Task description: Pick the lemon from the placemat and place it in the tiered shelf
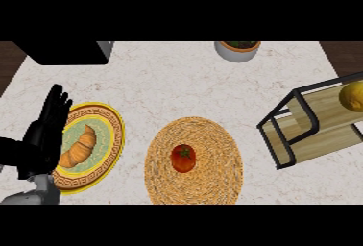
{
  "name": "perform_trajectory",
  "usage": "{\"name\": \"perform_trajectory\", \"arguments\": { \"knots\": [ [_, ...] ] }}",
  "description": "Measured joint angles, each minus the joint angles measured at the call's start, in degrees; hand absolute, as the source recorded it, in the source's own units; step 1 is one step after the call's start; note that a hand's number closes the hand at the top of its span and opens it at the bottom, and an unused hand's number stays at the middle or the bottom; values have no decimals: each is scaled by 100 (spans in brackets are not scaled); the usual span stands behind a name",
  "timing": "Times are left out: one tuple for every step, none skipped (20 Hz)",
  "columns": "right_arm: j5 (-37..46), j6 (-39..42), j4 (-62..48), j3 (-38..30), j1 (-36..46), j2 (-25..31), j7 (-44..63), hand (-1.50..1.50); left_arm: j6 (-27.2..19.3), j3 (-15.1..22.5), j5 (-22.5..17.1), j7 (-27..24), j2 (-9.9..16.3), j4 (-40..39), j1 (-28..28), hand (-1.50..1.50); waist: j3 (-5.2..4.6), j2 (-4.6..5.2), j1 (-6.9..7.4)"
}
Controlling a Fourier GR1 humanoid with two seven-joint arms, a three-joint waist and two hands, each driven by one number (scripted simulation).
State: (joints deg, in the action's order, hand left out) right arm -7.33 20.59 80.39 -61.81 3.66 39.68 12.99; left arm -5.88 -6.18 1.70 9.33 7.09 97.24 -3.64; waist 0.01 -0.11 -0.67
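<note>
- Counter (163,81) space is bare and wide between the woven placemat (193,185) and the pot (237,50) at the far edge.
- Tiered shelf (312,127) sits at the right edge, its black frame tilted, well apart from the placemat.
- Lemon (352,96) is on the top wooden board of the shelf, partly cut off by the right edge of the view.
- It looks yellow, round and a bit shiny. I cannot tell which way its long side points.
- A red tomato (184,158) lies in the middle of the placemat.
- A plate (106,144) with a croissant (79,146) sits at the left.
- Left hand (44,132) rests by the plate's left rim, fingers straight, holding nothing.
- Right hand does not show.
</note>
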Motion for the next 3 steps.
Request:
{"name": "perform_trajectory", "arguments": {
  "knots": [
    [-120,178,-164,-136,-106,112,-109,-150,-19,4,16,50,1,38,-15,0,1,0,1],
    [-189,294,-314,-217,-180,199,-213,-150,13,4,-4,47,5,79,30,0,1,0,10],
    [-241,372,-465,-274,-227,275,-312,-150,53,-38,-43,77,44,67,1,0,1,1,17]
  ]
}}
